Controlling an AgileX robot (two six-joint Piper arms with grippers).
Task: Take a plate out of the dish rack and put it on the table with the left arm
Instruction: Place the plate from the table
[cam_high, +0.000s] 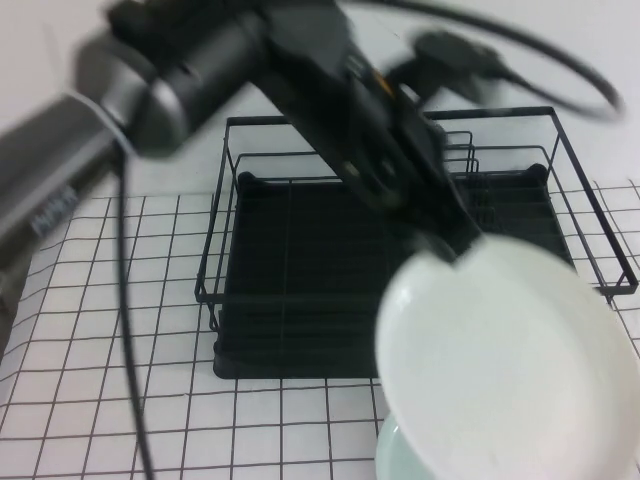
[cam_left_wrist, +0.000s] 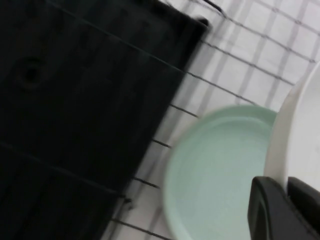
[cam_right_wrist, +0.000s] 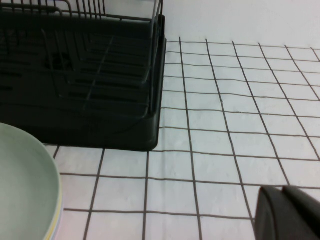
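Already I have the round, glossy off-white plate (cam_high: 505, 365) out of the large black wire dish rack (cam_high: 300, 290): it hangs tilted in the air over the near right part of the counter (cam_high: 100, 380), a white cloth gridded with thin black lines. My left gripper (cam_high: 455, 245) has its jaws clenched on the plate's far rim, and the grey and black left arm (cam_high: 150, 90) reaches across above the rack. Directly below the held plate lies a pale mint-green plate (cam_left_wrist: 220, 170), just in front of the rack. So the lift-out looks done; what remains, I judge, is lowering the plate onto the green one and letting go. The right gripper (cam_right_wrist: 287, 212) waits low over the counter beside the rack; it is shut on nothing.
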